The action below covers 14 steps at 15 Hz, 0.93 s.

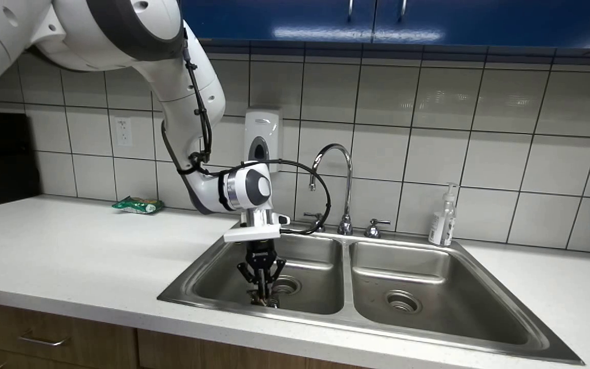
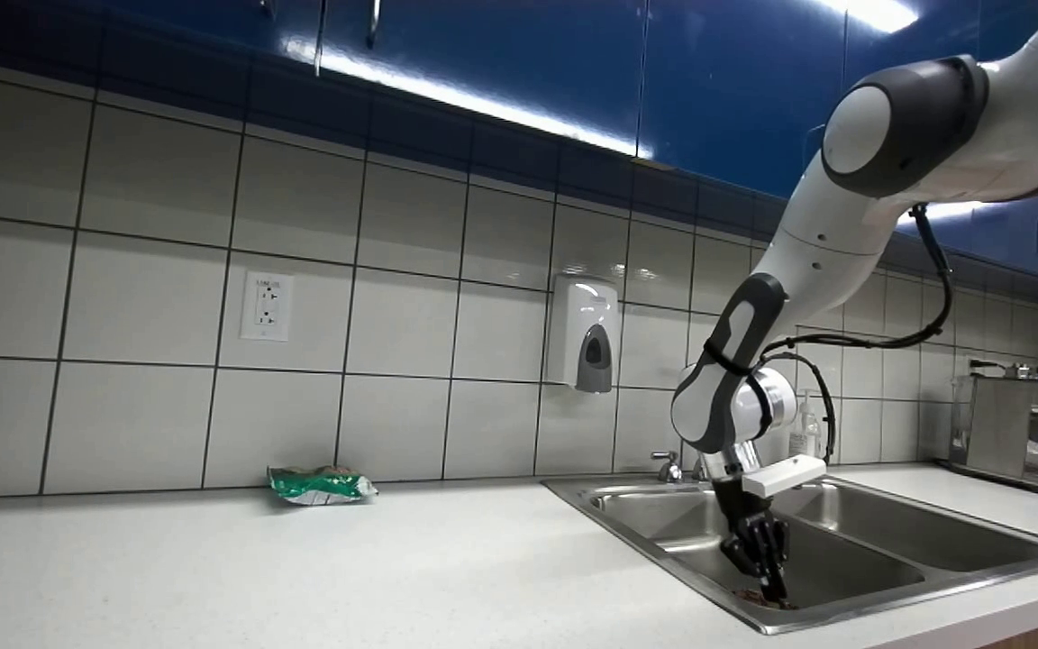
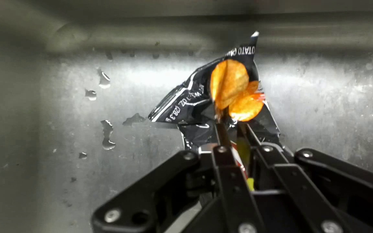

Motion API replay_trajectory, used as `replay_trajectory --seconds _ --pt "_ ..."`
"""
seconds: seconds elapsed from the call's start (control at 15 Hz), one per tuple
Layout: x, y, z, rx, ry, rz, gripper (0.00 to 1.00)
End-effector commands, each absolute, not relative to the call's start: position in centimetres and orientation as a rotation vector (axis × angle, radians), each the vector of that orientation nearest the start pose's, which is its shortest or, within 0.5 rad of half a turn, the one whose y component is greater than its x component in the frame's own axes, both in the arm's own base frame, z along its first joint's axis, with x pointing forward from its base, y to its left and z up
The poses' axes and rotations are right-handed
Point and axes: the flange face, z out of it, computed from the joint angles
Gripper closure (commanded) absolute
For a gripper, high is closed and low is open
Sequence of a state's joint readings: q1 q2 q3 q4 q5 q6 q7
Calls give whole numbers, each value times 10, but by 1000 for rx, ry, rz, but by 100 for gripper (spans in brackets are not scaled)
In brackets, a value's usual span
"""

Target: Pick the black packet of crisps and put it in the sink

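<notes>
The sink (image 1: 347,277) is a steel double bowl, seen also in an exterior view (image 2: 663,554). The black packet of crisps (image 3: 193,106) lies crumpled on the floor of one bowl, with white lettering and orange crisps pictured on it. Only small dark bits of the packet show in both exterior views (image 1: 273,301) (image 2: 758,597). My gripper (image 3: 231,124) points down into this bowl, also in both exterior views (image 1: 262,294) (image 2: 773,590). Its fingers are close together with a narrow gap. A red, white and yellow part of the packet shows between them. The fingers partly hide the packet.
A green packet (image 1: 139,205) lies on the counter by the tiled wall. The faucet (image 1: 347,184) and its handles stand behind the sink. A pump bottle (image 1: 443,215) stands at the back rim. A soap dispenser (image 2: 584,333) hangs on the wall. Blue cabinets (image 1: 285,20) hang above.
</notes>
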<state>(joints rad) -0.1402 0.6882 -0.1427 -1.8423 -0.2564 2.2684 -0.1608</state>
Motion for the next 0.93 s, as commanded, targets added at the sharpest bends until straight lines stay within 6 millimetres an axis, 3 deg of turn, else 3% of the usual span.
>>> replay_trajectory --seconds 0.0,0.2,0.47,0.87 --pt "591 -171 145 -3294 -132 523 52" --pt "593 -166 155 -3303 -148 514 30" --pt "600 -151 190 -3341 -183 452 1" --pt "601 -125 258 -3400 -171 312 0"
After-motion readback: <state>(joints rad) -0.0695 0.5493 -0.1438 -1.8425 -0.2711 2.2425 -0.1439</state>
